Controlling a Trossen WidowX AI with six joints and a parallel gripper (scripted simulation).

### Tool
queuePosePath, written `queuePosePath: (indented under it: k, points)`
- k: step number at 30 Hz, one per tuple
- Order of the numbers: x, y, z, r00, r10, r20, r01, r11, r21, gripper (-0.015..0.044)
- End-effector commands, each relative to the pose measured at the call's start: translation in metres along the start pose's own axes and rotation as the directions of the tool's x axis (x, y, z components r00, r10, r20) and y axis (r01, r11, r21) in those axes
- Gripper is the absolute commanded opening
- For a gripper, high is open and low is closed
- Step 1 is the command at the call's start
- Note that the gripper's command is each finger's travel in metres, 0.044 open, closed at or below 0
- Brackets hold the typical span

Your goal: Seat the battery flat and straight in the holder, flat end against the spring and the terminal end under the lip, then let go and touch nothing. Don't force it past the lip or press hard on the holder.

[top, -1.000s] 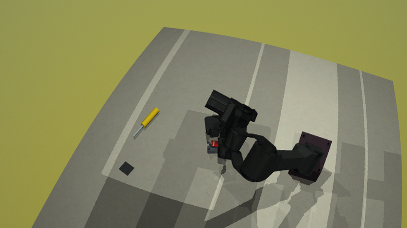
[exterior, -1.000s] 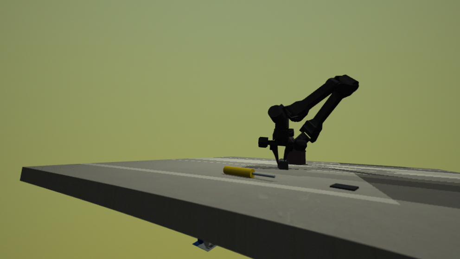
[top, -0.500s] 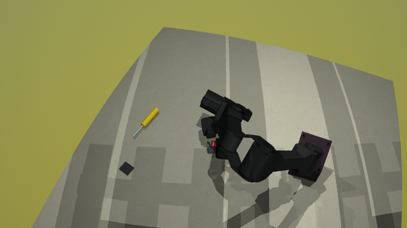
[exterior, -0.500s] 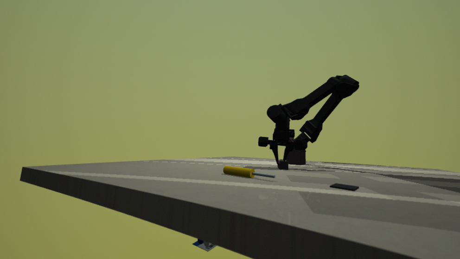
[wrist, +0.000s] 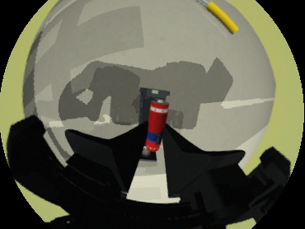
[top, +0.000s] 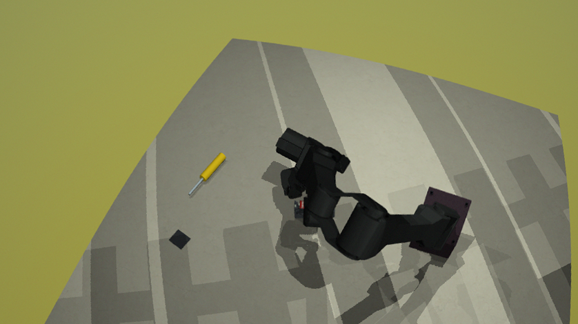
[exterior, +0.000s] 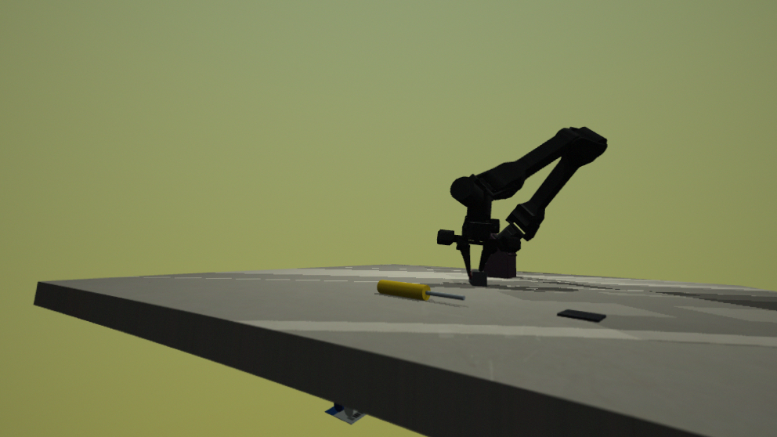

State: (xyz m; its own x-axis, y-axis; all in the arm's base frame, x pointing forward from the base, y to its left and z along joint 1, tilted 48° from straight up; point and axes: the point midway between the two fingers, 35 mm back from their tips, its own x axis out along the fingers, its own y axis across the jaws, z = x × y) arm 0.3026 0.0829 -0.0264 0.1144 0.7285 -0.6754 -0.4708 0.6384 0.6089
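The battery (wrist: 156,127) was the job, but the table (exterior: 304,331) came first in size, then the black arm (top: 361,226) bent low over it. The end effector (wrist: 149,155) was clamped on the red battery, which lay along the dark holder (wrist: 155,94), seemingly tilted. Done well, it would level the battery gently, slide the terminal end under the lip without pressing, then release. A yellow screwdriver (top: 211,167) lay well apart.

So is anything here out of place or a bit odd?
One thing: a small blue-and-white object shows below the table's near edge, off the surface; what it is I cannot tell. On top, the yellow screwdriver and a dark flat square lie loose, away from the end effector gripping the red battery.
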Motion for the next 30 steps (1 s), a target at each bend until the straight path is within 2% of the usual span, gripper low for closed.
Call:
queuePosePath:
  k: [1, 17, 30]
  points:
    - [0.0052, 0.0029, -0.0074, 0.998, 0.007, -0.055, -0.007, 1.0, 0.007, 0.0061]
    - [0.0048, 0.0087, -0.0055, 0.985, -0.013, -0.171, 0.013, 1.0, -0.006, 0.0061]
    - [0.0052, 0.0092, -0.0029, 0.985, -0.027, -0.172, 0.026, 1.0, -0.009, 0.0061]
